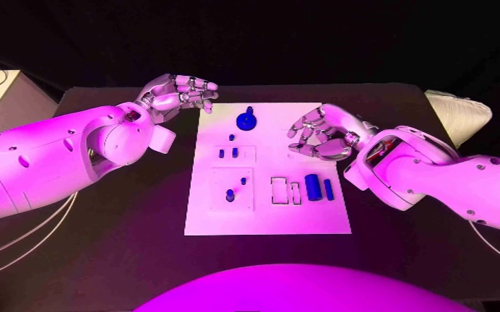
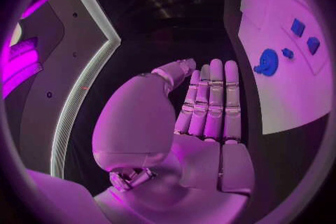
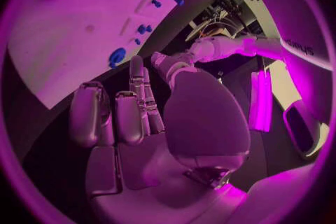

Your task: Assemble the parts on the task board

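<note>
From the head camera both silver hands hang empty with fingers apart — left hand off the white task board's far corner, right hand over its edge; the left wrist camera shows the round blue disc part lying untouched, the right wrist camera the same — so I would close gently from above.

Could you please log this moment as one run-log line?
left hand: empty, beside board's far-left corner | right hand: empty, over task board right edge | parts: untouched
</note>
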